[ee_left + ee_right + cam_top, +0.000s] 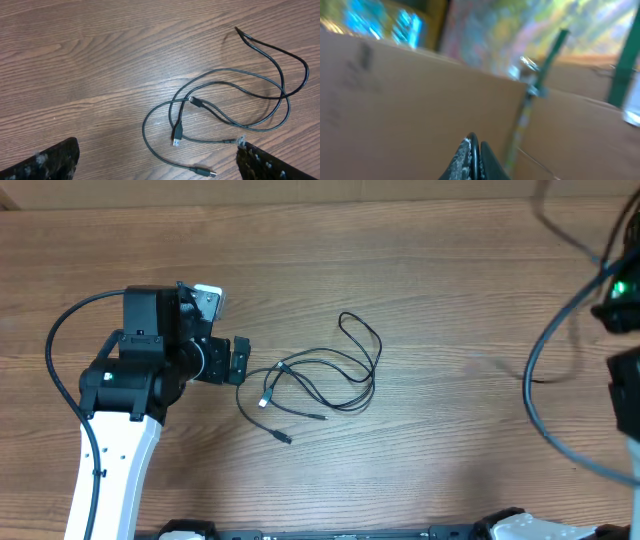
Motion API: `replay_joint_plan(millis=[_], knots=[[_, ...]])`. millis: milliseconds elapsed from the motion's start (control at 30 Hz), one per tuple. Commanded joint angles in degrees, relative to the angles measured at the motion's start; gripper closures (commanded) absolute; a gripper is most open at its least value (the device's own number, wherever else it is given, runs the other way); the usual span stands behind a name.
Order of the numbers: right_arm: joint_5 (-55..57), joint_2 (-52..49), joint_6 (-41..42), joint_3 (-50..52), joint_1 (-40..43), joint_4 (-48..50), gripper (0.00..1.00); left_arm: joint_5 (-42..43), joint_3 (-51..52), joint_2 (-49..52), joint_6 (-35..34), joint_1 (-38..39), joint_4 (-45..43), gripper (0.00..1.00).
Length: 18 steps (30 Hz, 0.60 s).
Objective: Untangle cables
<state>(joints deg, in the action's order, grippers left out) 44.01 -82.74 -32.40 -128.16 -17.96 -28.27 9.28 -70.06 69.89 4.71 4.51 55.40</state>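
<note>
We read this as carrying step, with a cable in right gripper. Left gripper (240,360) jaws spread, empty, just beside cables (235,70), loosely looped on wooden table (450,480). Right gripper (474,150) jaws pressed together, aimed away. Next we need lay right gripper's cable down and let go, probably at the right.

Table (450,440): brown, with a streaked wood-grain pattern running between the left and right edges. Cables (330,375): black to dark grey; plug tip (176,143) silver. Left arm (115,450): white lower link, black upper housing. Left gripper (240,360): black, fingers (50,162) flecked with white. Right arm (625,380) at the right edge: black, with one green light (620,288). Arm wiring (530,370): black. Cardboard wall (395,110): plain tan.
</note>
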Motion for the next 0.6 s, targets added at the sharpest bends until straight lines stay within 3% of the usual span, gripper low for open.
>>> replay_joint_plan(millis=[0,100,500,567], knots=[[6.0,-3.0,-0.1,-0.8,5.7,-1.9,0.96,0.8,-0.2,0.2,1.1,0.0,0.1,0.00],[7.6,-5.4,4.4,-0.8,12.0,-6.1,0.96,0.8,-0.2,0.2,1.1,0.0,0.1,0.00],[7.1,-7.9,40.9,8.7,37.8,-19.8,0.96,0.8,-0.2,0.2,1.1,0.0,0.1,0.00],[2.3,-7.9,47.2,8.9,42.1,-24.1,0.96,0.8,-0.2,0.2,1.1,0.0,0.1,0.00]])
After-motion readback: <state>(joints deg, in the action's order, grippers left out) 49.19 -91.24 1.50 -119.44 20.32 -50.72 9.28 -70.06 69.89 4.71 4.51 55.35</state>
